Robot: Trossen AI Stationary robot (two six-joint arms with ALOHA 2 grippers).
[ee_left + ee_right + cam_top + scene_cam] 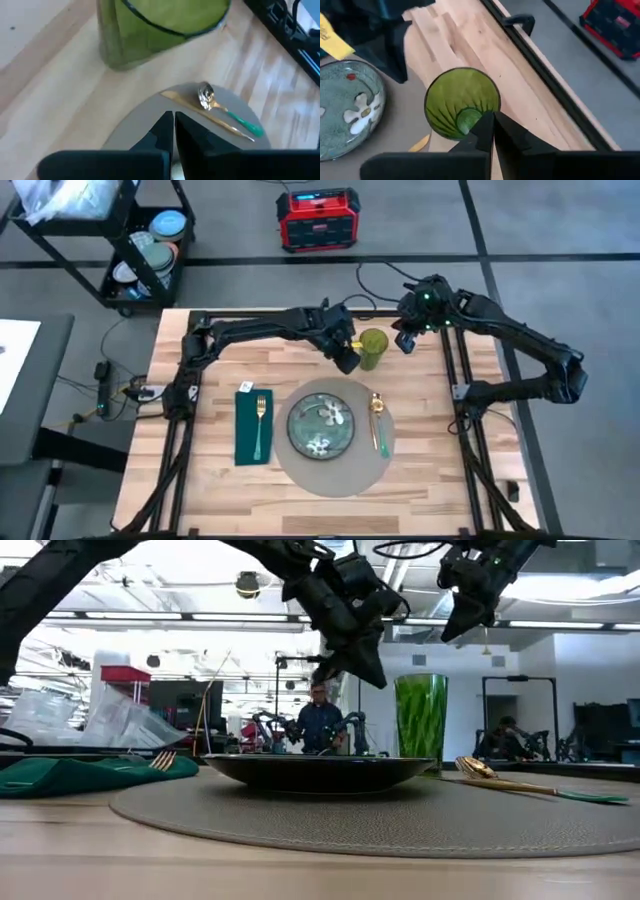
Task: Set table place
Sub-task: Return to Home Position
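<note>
1. Light striped butcher-block wooden counter [210, 480] with a black rail frame
2. Large flat round grey-beige placemat [330, 472] lies on the counter
3. Round green floral plate [322, 425] sits at the placemat's centre
4. Dark green folded cloth napkin [245, 442] lies just off the placemat on the left arm's side
5. Left hand [348, 363], fingers pressed together on nothing, hovers above the placemat's far edge
6. Right hand [405, 340], likewise closed and empty, hangs beyond the placemat
7. Tall ribbed green glass cup [373, 348] stands upright just beyond the placemat's far edge
8. Gold fork with a green handle [261, 425] rests on the napkin
9. Gold spoon with a green handle [378, 422] lies on the placemat, beside the plate
</note>
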